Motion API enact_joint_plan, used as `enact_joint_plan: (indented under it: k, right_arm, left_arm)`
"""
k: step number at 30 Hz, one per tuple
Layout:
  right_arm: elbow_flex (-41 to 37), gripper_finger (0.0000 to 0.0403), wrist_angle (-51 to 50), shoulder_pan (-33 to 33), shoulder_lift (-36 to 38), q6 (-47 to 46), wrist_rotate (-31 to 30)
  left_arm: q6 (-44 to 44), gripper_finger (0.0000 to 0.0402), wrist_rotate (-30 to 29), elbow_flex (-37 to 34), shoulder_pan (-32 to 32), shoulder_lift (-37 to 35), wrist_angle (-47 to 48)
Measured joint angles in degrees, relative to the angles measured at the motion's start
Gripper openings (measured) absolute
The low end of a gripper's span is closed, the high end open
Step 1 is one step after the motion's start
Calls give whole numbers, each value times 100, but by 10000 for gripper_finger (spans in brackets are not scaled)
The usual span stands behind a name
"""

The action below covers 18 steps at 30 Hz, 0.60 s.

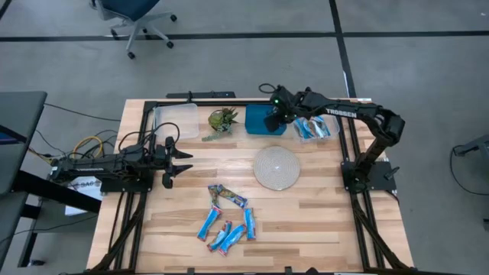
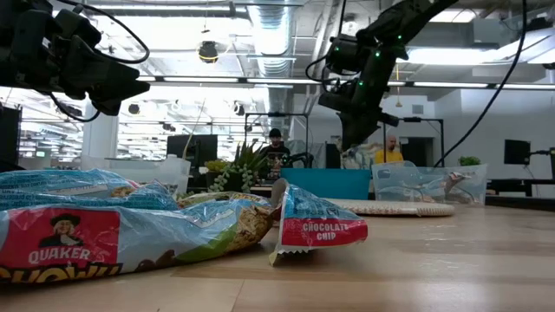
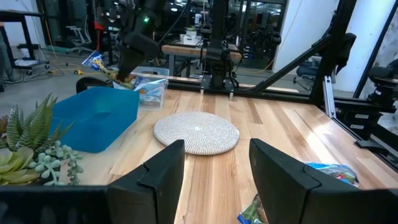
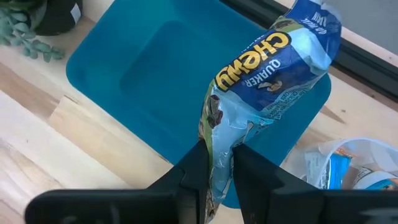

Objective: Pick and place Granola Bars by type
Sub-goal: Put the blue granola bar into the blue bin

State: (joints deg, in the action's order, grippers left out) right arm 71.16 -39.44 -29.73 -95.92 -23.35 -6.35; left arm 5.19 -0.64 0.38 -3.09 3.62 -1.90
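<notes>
High view: the right gripper (image 1: 273, 116) hangs over the blue bin (image 1: 260, 122) at the table's far side, between the plant (image 1: 222, 121) and a clear bin (image 1: 315, 127) that holds some bars. Right wrist view shows its jaws pinched narrow on the end of a light blue bar (image 4: 267, 81), held above the blue bin. The left gripper (image 1: 186, 163) waits with jaws part open at the table's left, and the remaining bars (image 1: 228, 221) lie in a loose cluster near the front edge.

bar pile (image 2: 130, 227) cropped, people (image 2: 275, 147) blurred
</notes>
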Motion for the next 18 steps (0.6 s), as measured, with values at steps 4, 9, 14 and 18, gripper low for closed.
enact_joint_plan:
  k: [4, 9, 14, 18]
  right_arm:
    - [2, 74, 35, -13, 0, -9, -50]
    - [2, 109, 3, -42, 0, -15, -109]
    - [3, 139, 2, -9, 0, -17, -107]
    - [125, 155, -78, 77, 2, -20, -103]
  left_arm:
    - [-1, 174, 1, 0, -2, 0, 1]
    - [-2, 174, 1, 0, -2, 0, 1]
    - [0, 174, 1, 0, -1, 0, 1]
    - [0, 174, 3, 0, -1, 0, 1]
